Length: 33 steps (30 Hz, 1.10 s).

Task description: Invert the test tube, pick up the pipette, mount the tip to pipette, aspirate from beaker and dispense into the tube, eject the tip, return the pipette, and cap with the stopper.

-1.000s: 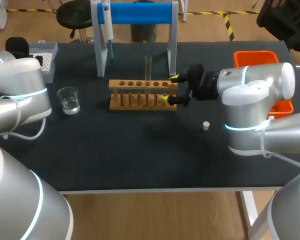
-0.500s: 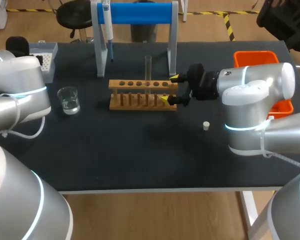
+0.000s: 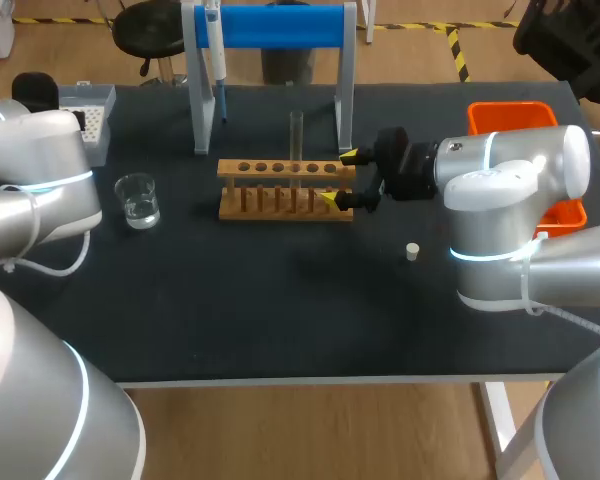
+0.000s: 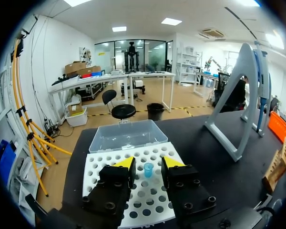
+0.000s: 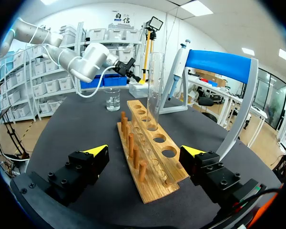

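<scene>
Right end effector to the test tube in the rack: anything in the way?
Nothing visible. The right end effector sits open astride the end of the wooden rack; the test tube stands upright further along it, with only empty holes between.

A wooden rack [image 3: 280, 188] sits mid-counter [image 3: 280, 310], a glass tube [image 3: 296, 135] upright in it. The right hand [image 3: 338, 177] straddles the rack's three o'clock end, fingers apart. From the rack, a beaker [image 3: 137, 199] lies at nine o'clock, a white stopper [image 3: 412, 251] at four, and a pipette [image 3: 213, 50] hangs on a blue stand [image 3: 270, 27] at twelve.
</scene>
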Each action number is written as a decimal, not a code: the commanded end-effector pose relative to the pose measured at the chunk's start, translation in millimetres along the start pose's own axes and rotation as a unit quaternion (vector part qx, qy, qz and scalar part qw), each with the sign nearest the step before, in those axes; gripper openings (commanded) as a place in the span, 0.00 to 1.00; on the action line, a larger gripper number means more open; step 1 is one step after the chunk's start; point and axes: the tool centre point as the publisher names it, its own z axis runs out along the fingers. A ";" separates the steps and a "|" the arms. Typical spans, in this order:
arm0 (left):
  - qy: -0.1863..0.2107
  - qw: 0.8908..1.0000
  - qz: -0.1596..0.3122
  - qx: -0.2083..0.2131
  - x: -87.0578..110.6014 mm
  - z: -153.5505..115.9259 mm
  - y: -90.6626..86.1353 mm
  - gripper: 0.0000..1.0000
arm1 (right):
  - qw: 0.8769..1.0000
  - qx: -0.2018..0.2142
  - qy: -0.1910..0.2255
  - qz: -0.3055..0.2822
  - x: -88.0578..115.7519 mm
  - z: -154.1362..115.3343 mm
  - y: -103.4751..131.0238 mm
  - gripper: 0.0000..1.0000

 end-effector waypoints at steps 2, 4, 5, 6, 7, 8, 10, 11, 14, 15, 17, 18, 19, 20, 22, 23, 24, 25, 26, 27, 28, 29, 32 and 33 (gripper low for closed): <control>0.000 1.000 0.001 -0.005 -0.8 1.5 -0.9 0.26 | 1.000 -0.002 0.000 0.000 -0.2 -0.1 -1.0 1.00; 0.000 1.000 0.002 -0.005 -0.8 1.4 -0.8 0.17 | 1.000 -0.002 0.000 0.000 -0.2 -0.1 -1.0 1.00; 0.000 1.000 0.002 -0.005 -0.8 1.4 -0.8 0.14 | 1.000 -0.002 0.000 0.000 -0.2 -0.1 -1.0 1.00; 0.000 1.000 0.002 -0.005 -0.8 1.4 -0.8 0.11 | 1.000 -0.002 0.000 0.000 -0.2 -0.1 -1.0 1.00; 0.000 1.000 0.002 -0.005 -0.8 1.4 -0.9 0.09 | 1.000 -0.002 0.000 0.000 -0.2 -0.1 -1.0 1.00; 0.000 1.000 0.002 -0.005 -0.7 1.4 -0.9 0.07 | 1.000 -0.002 0.000 0.000 -0.2 -0.1 -1.0 1.00; 0.000 1.000 0.002 -0.005 -0.7 1.4 -0.9 0.02 | 1.000 -0.002 0.000 0.000 -0.2 -0.1 -1.0 1.00; 0.000 1.000 0.003 -0.005 -0.7 1.3 -0.9 0.00 | 1.000 -0.002 0.000 0.000 -0.2 -0.1 -1.0 1.00; 0.000 1.000 0.003 -0.004 -0.6 0.6 -1.9 0.00 | 1.000 -0.002 0.000 0.000 -0.2 -0.1 -1.0 1.00; -0.001 1.000 0.004 -0.004 -0.6 0.2 -2.4 0.00 | 1.000 -0.002 0.000 0.000 -0.2 -0.1 -1.0 1.00; -0.001 1.000 0.005 -0.003 -0.3 -0.6 -3.7 0.00 | 1.000 -0.002 0.000 0.000 -0.2 -0.1 -1.0 1.00; -0.001 1.000 0.005 -0.003 -0.2 -1.0 -4.3 0.00 | 1.000 -0.002 0.000 0.000 -0.2 -0.1 -1.0 1.00; -0.002 1.000 0.006 -0.003 -0.1 -1.6 -5.0 0.00 | 1.000 -0.002 0.000 0.000 -0.2 -0.1 -1.0 1.00; -0.002 1.000 0.007 -0.003 0.0 -2.2 -5.6 0.00 | 1.000 -0.002 0.000 0.000 -0.2 -0.1 -1.0 1.00; -0.004 1.000 0.008 -0.002 -0.1 -3.6 -7.0 0.00 | 1.000 -0.002 0.000 0.000 -0.2 -0.1 -1.0 1.00; -0.005 1.000 0.009 -0.002 -0.1 -4.2 -7.7 0.00 | 1.000 -0.002 0.000 0.000 -0.2 -0.1 -1.0 1.00; -0.006 1.000 0.009 -0.001 0.0 -4.8 -8.4 0.00 | 1.000 -0.002 0.000 0.000 -0.2 -0.1 -1.0 1.00; -0.007 1.000 0.010 -0.001 0.2 -5.2 -9.3 0.00 | 1.000 -0.002 0.000 0.000 -0.2 -0.1 -1.0 1.00; -0.007 1.000 0.011 -0.001 0.5 -5.6 -10.3 0.00 | 1.000 -0.002 0.000 0.000 -0.2 -0.1 -1.0 1.00; -0.008 1.000 0.012 0.000 0.5 -5.9 -11.2 0.00 | 1.000 -0.002 0.000 0.000 -0.2 -0.1 -1.0 1.00; -0.009 1.000 0.012 0.000 0.6 -6.1 -12.1 0.00 | 1.000 -0.002 0.000 0.000 -0.2 -0.1 -1.0 1.00; -0.009 1.000 0.014 0.001 0.9 -6.3 -13.3 0.00 | 1.000 -0.002 0.000 0.000 -0.2 -0.1 -1.0 1.00; -0.009 1.000 0.018 0.002 1.8 -6.7 -16.7 0.00 | 1.000 -0.002 0.000 0.000 -0.2 -0.1 -1.0 1.00; -0.010 1.000 0.019 0.002 1.9 -6.9 -17.7 0.00 | 1.000 -0.002 0.000 0.000 -0.2 -0.1 -1.0 1.00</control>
